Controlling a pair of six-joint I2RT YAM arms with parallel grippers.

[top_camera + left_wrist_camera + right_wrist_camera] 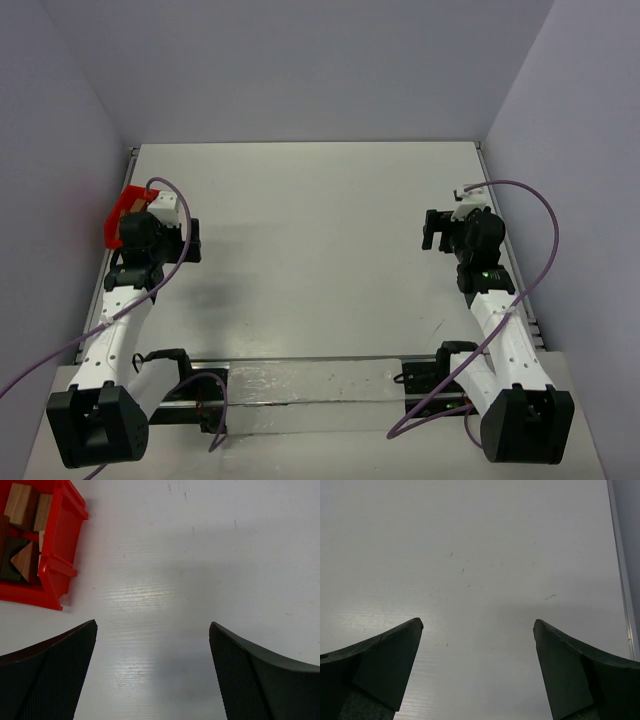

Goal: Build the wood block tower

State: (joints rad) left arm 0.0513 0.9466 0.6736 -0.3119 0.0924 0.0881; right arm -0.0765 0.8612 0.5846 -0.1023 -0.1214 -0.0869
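Right, two arms on the white table point(320, 260) and one red tray point(60, 545), sitting in the upper left of the left wrist view and at the left edge of the overhead view, partly under that arm's wrist. No tower stands yet. The wooden blocks point(30, 510) lie loose inside the tray, and at least four show: two tan blocks side by side at the top, a triangular wedge point(22, 562) below them and dark pieces around it. The frame edge cuts off the rest, so there is no full count. The left gripper point(152, 625) hangs over bare table just right of the tray, its fingers point(55, 675) spread wide, holding nothing and touching nothing. Over on the right side, the right gripper point(477, 622) is the same: fingers point(585, 675) fully apart, empty, above plain tabletop near the right rim.
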